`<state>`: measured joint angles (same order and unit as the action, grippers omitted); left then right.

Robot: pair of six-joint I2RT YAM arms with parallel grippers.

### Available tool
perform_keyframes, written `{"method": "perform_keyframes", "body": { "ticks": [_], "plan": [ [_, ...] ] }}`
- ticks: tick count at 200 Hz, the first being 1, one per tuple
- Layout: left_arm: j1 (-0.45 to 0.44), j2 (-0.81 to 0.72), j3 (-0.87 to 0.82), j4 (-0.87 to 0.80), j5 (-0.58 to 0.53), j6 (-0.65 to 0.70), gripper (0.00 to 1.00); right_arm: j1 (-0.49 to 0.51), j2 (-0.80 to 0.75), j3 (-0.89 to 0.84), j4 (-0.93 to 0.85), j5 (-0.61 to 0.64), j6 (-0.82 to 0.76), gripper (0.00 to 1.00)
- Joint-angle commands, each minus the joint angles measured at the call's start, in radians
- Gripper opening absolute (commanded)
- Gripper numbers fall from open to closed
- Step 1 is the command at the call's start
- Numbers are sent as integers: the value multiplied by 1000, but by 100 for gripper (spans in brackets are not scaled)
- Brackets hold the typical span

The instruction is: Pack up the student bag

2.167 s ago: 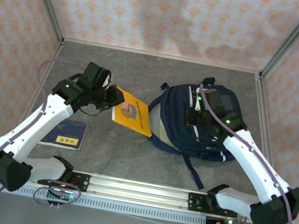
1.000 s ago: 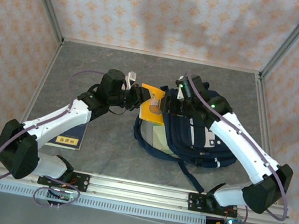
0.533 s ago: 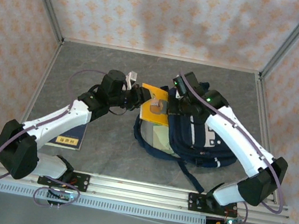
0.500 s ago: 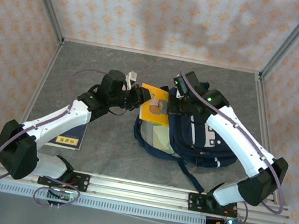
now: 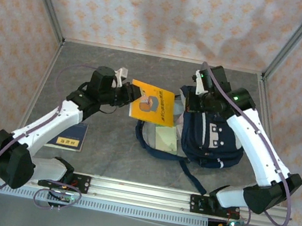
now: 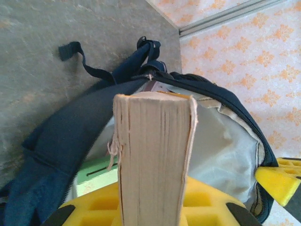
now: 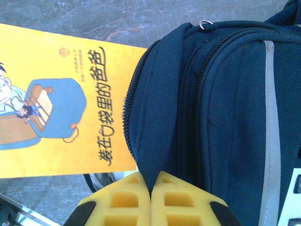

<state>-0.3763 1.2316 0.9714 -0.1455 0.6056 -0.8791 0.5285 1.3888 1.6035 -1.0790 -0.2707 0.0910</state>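
We look down on a grey table (image 5: 113,62) with two robot arms reaching in from the near edge. The navy bag (image 5: 212,137) lies right of the middle, its open mouth facing left and showing a pale lining (image 6: 221,150) with a green item (image 5: 163,135) inside.

The left gripper (image 5: 133,93) has its jaws closed part-way on a yellow book (image 5: 153,104), clamping it at a page-edge side so the cover (a cartoon with Chinese lettering) faces up. From the left wrist we see the book's page edge between the yellow fingers, pointing at the bag's mouth.

The right gripper (image 5: 190,101) has its jaws pressed together on a fold of navy fabric at the far rim of the opening.

Half a second earlier the book's corner lay over the bag's mouth with the right gripper just beside it. Now the left arm has drawn back to the left, and the right gripper sits farther back and to the right. The held rim of the bag has shifted right with it.

A blue booklet (image 5: 66,134) lies flat near the left arm.
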Motion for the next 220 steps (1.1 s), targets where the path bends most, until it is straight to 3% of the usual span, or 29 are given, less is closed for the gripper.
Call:
{"method": "perform_keyframes", "body": {
  "ticks": [1,41,99,220],
  "plan": [
    [40,-48,32,13,79,35,0,-35,-64,59,4,-42,-38,0],
    [16,6,-8,280,144,-190,0,-84,-65,72,9,-122,-39,0],
    [-146,123,25,343,79,-209,0,-102,-24,117,27,-156,-28,0],
    [-245,397,126,556,-20,-320,0,-110,-2,110,70,-192,-3,0]
  ]
}}
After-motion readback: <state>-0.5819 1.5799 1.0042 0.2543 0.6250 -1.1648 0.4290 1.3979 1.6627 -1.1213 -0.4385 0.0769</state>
